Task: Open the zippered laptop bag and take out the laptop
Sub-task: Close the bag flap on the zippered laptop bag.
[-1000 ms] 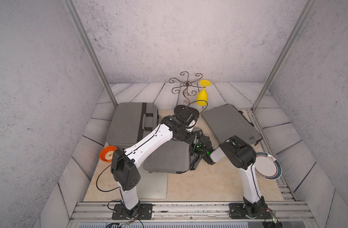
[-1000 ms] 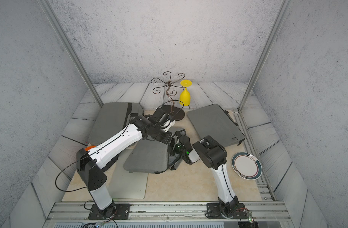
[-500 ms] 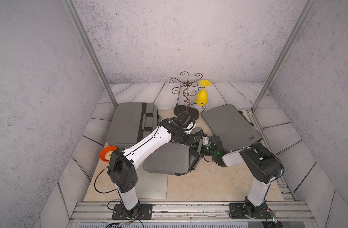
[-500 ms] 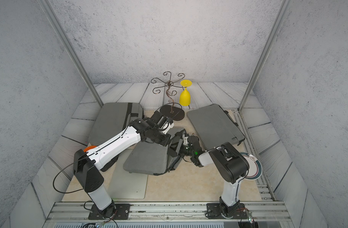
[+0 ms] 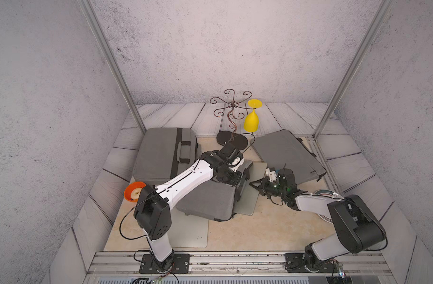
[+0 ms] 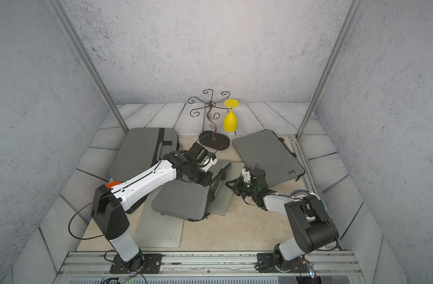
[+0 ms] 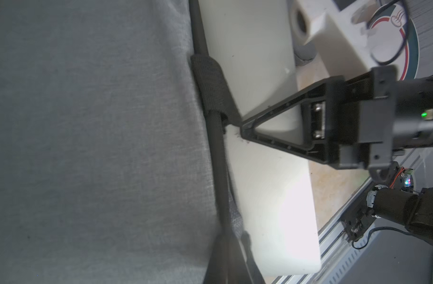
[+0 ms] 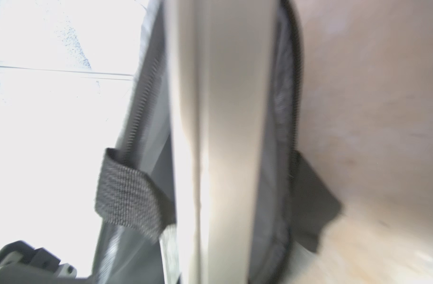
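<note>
The right tool (image 5: 252, 184) is clamped on the free edge of the laptop (image 5: 248, 201), which juts right of the bag (image 5: 205, 201) at frame centre; its long axis runs up-down, so the pull looks rightward; the left tool (image 5: 231, 178), closed, pins the bag.

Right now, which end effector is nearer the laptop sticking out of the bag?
Right. Right end effector grips the laptop at its edge; left end effector rests on the bag.

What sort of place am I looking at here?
Probably a robot test cell: two white-and-black robot arms bolted to a metal base rail, aluminium frame posts, grey textured walls, and props like the yellow plastic wine glass.
</note>
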